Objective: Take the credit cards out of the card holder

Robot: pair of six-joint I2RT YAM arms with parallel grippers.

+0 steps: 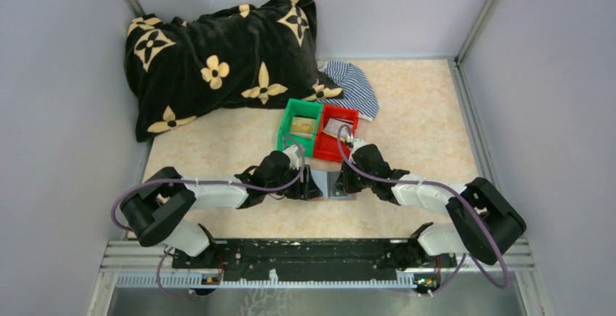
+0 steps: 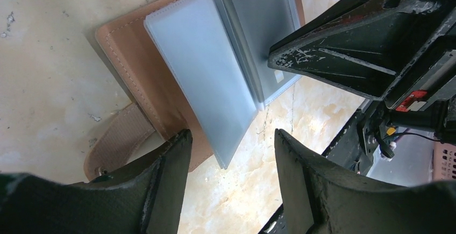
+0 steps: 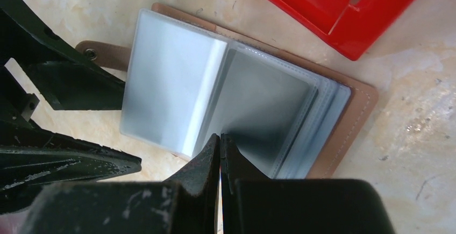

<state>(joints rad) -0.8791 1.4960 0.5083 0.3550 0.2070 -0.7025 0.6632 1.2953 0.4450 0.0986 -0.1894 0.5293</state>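
Looking down from above, we are seeing both arms reaching forward and inward from their bases, forearms lying low over the table (image 1: 421, 112) and wrists converging at its middle. There the card holder (image 1: 328, 184) is lying open and flat, just in front of the green bin (image 1: 289, 123) and the red bin (image 1: 352, 123).

The left gripper (image 2: 232, 133) is hovering at the holder's near edge with its fingers (image 2: 177, 158) standing apart. The corner of one clear sleeve (image 2: 204, 78) is showing in the gap between them, and we are seeing no contact with either finger. The left finger is hanging over the brown cover, beside the tan strap (image 2: 118, 137).

The right gripper (image 3: 220, 137) is pointing at the holder from the opposite side, its fingers pressed together. Their tips are meeting over the face of the grey sleeve, near the fold. We cannot tell whether a sleeve edge is caught between them.

The credit cards (image 1: 305, 125) are lying in the two bins, a tan one in the green and a paler one in the red. A black flowered blanket (image 1: 218, 54) and a striped cloth (image 1: 356, 87) are lying at the back.
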